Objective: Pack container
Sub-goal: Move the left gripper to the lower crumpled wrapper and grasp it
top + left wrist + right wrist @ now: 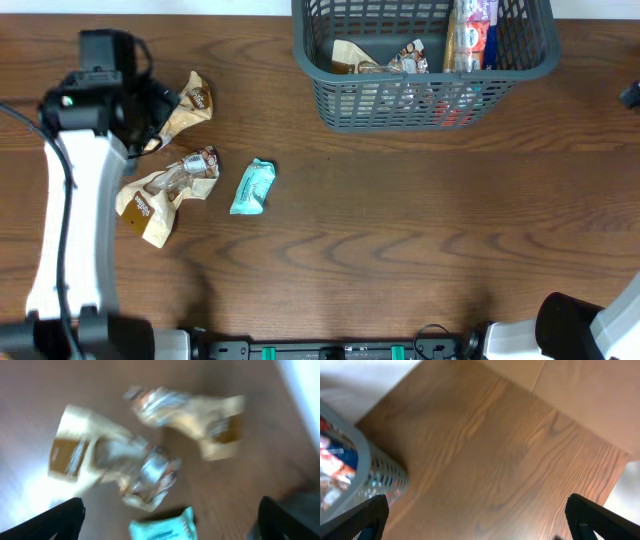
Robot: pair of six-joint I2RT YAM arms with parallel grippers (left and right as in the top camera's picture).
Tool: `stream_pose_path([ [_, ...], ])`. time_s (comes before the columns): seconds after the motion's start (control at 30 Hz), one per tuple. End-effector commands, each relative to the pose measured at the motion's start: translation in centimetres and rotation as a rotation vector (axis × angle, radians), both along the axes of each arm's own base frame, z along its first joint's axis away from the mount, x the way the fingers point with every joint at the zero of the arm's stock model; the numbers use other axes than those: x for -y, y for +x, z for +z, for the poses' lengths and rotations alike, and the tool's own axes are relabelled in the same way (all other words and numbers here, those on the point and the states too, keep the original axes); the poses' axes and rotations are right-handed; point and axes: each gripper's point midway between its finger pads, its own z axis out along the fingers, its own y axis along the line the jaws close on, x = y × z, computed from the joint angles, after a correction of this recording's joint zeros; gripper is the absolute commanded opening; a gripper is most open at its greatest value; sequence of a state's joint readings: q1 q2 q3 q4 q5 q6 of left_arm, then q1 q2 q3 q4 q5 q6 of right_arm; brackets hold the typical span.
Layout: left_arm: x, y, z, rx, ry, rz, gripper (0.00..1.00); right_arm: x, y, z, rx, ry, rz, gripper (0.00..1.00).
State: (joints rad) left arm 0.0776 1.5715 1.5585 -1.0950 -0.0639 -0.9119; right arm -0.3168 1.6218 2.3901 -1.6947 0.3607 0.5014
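The left gripper [172, 520] and right gripper [475, 520] both hang with fingers spread wide and empty, the container [420, 105] sits part-filled way across the table [400, 250] — and with the tan packets [165, 190] bunched beside the teal packet [252, 187], the left could easily pinch two crinkly wrappers or slip off.

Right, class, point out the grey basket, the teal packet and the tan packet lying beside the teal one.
grey basket [400, 105], overhead view, front slotted wall.
teal packet [252, 187], overhead view, middle of the wrapper.
tan packet [168, 186], overhead view, its crumpled middle.
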Motion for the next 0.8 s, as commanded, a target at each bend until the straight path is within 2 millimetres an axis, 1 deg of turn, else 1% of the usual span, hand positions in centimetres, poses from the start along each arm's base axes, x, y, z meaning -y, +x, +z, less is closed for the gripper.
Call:
stream_pose_path([
  [0.0,1.2,-0.9,-3.5,-0.131,-0.264,0.246,0.99,-0.8,0.5,-1.8,-0.028,0.075,0.025,0.99],
  [0.07,1.9,-1.4,-4.9,-0.203,-0.343,0.3,0.99,-0.8,0.5,-2.4,-0.047,0.085,0.027,0.99],
  [0.17,3.4,-1.5,-6.4,-0.28,-0.439,0.34,0.99,-0.9,0.6,-2.9,-0.062,0.097,0.03,0.99],
  [0.27,4.5,-2.0,-7.3,-0.35,-0.497,0.409,0.99,-1.2,0.7,-3.0,-0.059,0.114,0.041,0.99],
  [0.37,4.9,-2.4,-7.9,-0.383,-0.527,0.492,0.99,-1.3,0.8,-3.0,-0.058,0.118,0.045,0.99],
  [0.5,4.3,-2.7,-8.3,-0.389,-0.503,0.529,0.99,-1.2,0.7,-3.0,-0.065,0.108,0.049,0.99],
  [0.6,3.3,-3.1,-8.6,-0.391,-0.454,0.523,0.99,-0.4,0.3,-3.0,-0.078,0.079,0.018,0.99],
  [0.67,2.7,-3.5,-9.0,-0.401,-0.431,0.515,0.99,0.3,0.0,-2.9,-0.085,0.064,-0.006,0.99],
  [0.77,1.3,-4.8,-10.1,-0.431,-0.391,0.546,0.99,0.8,-0.4,-3.0,-0.09,0.063,-0.017,0.99],
])
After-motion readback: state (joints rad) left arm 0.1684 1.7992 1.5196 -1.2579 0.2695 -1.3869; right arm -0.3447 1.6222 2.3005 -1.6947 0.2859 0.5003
